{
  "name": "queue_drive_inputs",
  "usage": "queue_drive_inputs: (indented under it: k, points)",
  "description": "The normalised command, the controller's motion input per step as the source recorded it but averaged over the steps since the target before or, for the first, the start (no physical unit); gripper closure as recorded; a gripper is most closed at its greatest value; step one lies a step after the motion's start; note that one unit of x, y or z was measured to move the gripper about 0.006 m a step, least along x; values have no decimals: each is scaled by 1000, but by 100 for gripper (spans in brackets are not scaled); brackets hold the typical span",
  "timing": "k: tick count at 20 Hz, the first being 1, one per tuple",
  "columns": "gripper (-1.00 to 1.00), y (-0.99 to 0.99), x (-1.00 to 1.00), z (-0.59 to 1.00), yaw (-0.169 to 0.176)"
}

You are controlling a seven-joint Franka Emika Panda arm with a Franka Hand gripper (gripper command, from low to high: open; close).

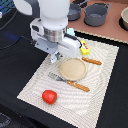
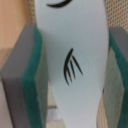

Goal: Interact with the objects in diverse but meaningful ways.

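Observation:
In the wrist view a white toy fish with black marks fills the gap between the two green pads [image 2: 34,75], which press on both its sides; my gripper [image 2: 70,70] is shut on it. In the exterior view my gripper [image 1: 53,59] hangs over the far left part of the striped placemat [image 1: 40,82], beside the tan plate [image 1: 73,69]; the fish is hard to make out there. A red tomato [image 1: 49,96] lies on the mat's near corner. A yellow packet [image 1: 85,49] peeks out by the arm's right side. The carton is hidden.
A wooden-handled fork [image 1: 70,81] lies in front of the plate and a knife [image 1: 92,61] behind it. Two grey pots [image 1: 96,14] stand at the back, with a bowl [image 1: 125,18] at the far right. Dark tabletop surrounds the mat.

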Motion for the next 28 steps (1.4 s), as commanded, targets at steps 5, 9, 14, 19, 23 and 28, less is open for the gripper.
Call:
queue_drive_inputs:
  k: [5, 9, 14, 19, 23, 28]
  points:
    - [-100, -83, -390, 127, -16]
    - [-100, 0, -288, 951, -2]
    - [-100, 21, -300, 927, 0]
    - [-100, -32, -171, 947, 0]
    - [-100, -83, -121, 613, 0]
    - [-100, -120, -29, 493, 14]
